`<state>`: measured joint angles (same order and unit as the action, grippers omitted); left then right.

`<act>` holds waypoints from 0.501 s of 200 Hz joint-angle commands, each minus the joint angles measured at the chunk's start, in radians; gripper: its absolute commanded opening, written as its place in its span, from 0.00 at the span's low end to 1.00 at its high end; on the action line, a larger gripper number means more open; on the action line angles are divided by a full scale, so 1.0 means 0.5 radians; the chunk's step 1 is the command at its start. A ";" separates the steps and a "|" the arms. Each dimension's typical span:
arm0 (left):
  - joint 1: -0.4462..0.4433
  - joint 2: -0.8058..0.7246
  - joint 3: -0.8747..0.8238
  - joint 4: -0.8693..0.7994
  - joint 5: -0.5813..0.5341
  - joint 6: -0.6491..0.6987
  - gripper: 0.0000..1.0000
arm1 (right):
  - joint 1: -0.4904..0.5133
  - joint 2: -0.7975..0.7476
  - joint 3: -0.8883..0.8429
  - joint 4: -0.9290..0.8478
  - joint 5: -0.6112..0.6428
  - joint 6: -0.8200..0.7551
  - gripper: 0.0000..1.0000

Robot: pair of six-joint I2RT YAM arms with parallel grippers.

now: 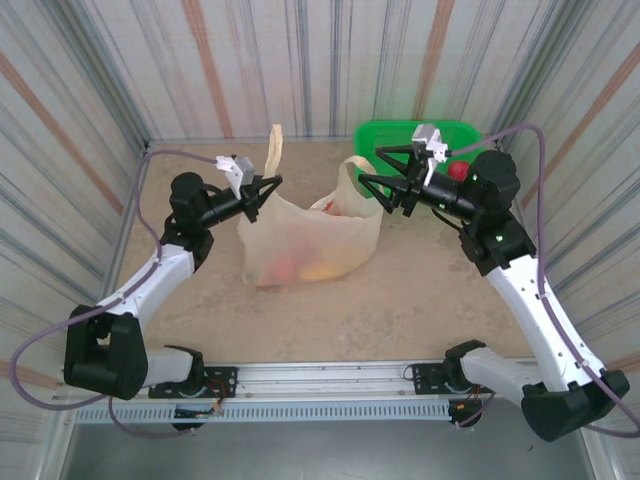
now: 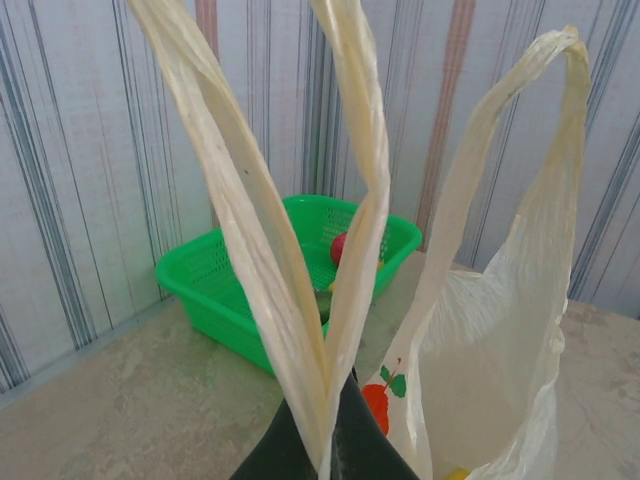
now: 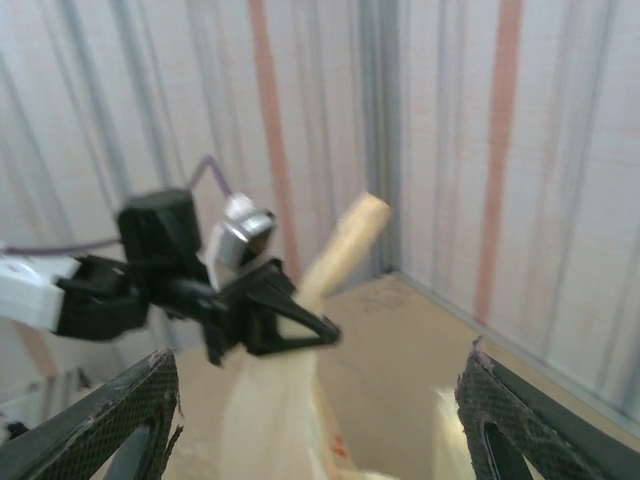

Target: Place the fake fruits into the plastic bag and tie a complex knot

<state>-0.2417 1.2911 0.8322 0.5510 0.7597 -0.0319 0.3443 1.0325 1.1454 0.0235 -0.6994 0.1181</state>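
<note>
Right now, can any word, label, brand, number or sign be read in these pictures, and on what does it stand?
No text can be read in any view.
The plastic bag bears only a printed red fruit with green leaves, and no letters.
The green basket and the striped wall show no writing, label or number.

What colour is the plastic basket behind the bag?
The basket is bright green, clearest in the left wrist view.
</note>
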 commanded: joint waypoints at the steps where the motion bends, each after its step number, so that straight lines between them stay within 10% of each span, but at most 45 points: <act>1: 0.043 0.016 0.059 0.094 0.054 -0.062 0.00 | -0.047 -0.003 -0.225 0.125 0.098 -0.089 0.75; 57: -0.006 -0.027 -0.001 0.121 0.089 -0.048 0.00 | -0.054 0.281 -0.016 -0.198 0.325 -0.205 0.70; 100: -0.044 -0.086 -0.023 0.101 0.030 -0.030 0.00 | -0.064 0.315 0.096 -0.220 0.163 -0.101 0.16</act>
<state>-0.2508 1.2823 0.8291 0.5880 0.7815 -0.0570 0.3180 1.2129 1.1568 -0.0746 -0.5789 0.0444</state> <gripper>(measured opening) 0.043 0.251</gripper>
